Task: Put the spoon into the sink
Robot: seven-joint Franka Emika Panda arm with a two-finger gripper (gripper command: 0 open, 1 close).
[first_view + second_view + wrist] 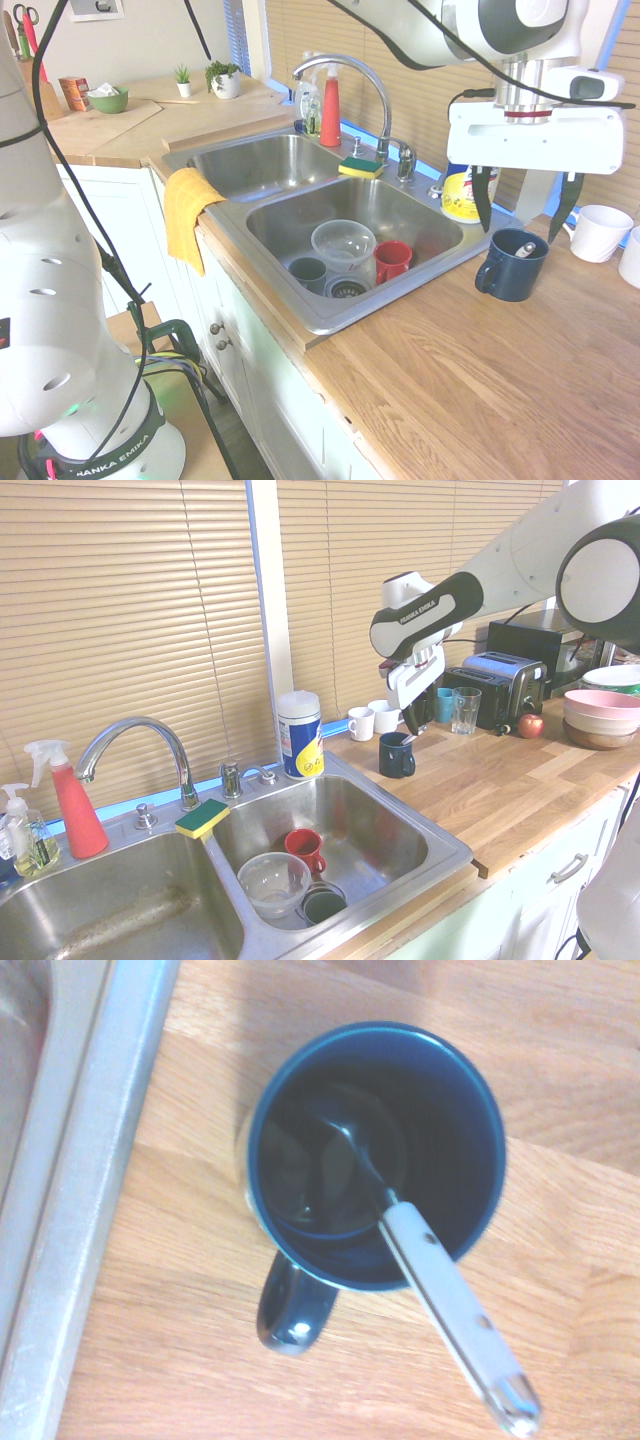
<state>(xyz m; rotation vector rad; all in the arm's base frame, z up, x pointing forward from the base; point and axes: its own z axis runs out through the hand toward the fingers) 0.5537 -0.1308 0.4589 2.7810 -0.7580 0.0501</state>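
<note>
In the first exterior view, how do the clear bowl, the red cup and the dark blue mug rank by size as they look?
1. Dark blue mug on the counter, the spoon resting in it.
2. Clear bowl.
3. Red cup in the sink.
Mug and cup sit at differing distances, but their order is clear.

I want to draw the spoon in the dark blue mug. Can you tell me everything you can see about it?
The slim spoon with a pale handle and shiny silver metal end stands slanted inside the dark blue ceramic mug. Its dark bowl rests at the mug's bottom, and its handle leans on the rim and sticks out past it. Small rivets dot the handle. The mug sits on the wooden countertop beside the stainless-steel sink. The open black-fingered gripper hovers above, not touching.
</note>
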